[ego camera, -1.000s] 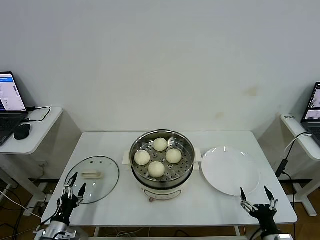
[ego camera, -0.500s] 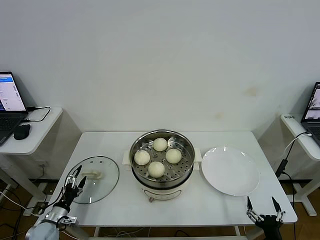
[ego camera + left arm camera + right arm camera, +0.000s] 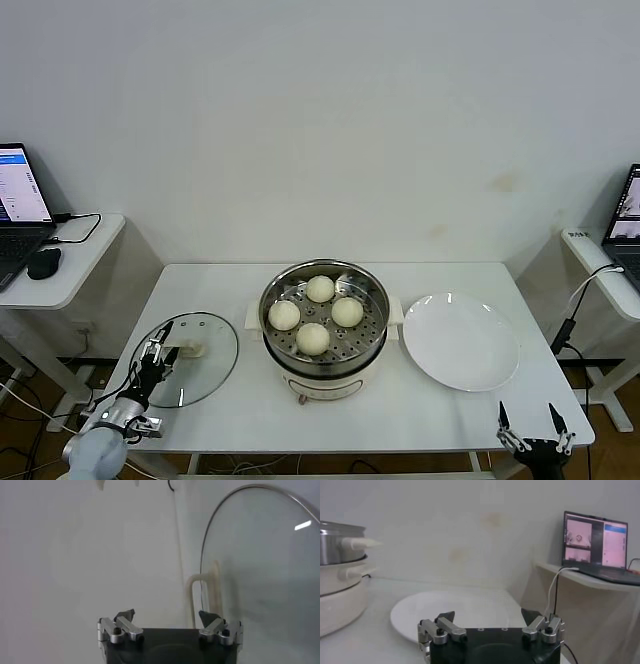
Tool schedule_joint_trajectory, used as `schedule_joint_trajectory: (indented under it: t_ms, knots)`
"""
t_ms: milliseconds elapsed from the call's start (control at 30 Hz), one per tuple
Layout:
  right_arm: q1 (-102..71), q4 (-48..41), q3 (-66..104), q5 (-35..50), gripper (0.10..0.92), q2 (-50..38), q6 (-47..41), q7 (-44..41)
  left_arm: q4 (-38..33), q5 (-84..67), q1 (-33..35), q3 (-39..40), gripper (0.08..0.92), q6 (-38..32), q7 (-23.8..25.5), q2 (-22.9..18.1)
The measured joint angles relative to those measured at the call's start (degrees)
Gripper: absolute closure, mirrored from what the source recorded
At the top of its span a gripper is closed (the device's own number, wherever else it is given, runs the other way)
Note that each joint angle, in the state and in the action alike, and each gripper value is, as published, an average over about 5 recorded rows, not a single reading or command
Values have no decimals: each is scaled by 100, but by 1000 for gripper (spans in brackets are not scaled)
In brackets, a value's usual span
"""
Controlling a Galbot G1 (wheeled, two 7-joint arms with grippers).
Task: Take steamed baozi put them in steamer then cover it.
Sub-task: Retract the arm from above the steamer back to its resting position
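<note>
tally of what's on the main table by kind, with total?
Steamed baozi: 4, all on the steamer's tray
Steamer: 1
Glass lid: 1
White plate: 1
Total: 7

My head view is bright and evenly lit, with soft shadows under the steamer (image 3: 324,318). The white plate (image 3: 461,341) carries faint glare along its far rim. From my left wrist, a small bright glint sits on the glass lid (image 3: 260,570). My right wrist view looks hazy and soft.
</note>
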Motion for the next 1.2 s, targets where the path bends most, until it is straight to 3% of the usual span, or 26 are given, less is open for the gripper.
schedule_joint_trajectory:
  t_ms: [467, 1200]
  knots:
    - [18, -130, -10, -109, 202, 44, 44, -31, 403, -10, -402, 77, 189, -47, 0, -38]
    - [1, -149, -124, -190, 202, 60, 58, -62, 593, -222, -434, 96, 802, -203, -56, -64]
